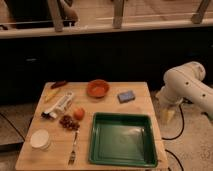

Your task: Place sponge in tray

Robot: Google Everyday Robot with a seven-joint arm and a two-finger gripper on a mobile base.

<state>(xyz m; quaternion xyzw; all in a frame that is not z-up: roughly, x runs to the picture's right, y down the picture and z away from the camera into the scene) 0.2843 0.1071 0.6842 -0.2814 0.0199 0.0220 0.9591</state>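
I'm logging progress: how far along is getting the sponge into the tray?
Nothing looks done: the sponge lies on the table, beyond the far rim of the green tray, outside it. Nothing is in hand: the gripper hangs beside the table's right edge, apart from the sponge. Left: reach, grasp, lift, set it in the tray.

I am looking at what seems a robot test area dressed as an eating corner. Left of my tool (168, 115), which is hanging just beside the wooden surface (145, 92), a bowl (98, 88), fork (73, 148), cup (40, 139) and fruit (79, 113) are lying out. Cables (181, 125) are trailing over speckled floor (192, 150) below it, and a dark counter (100, 55) is running behind.
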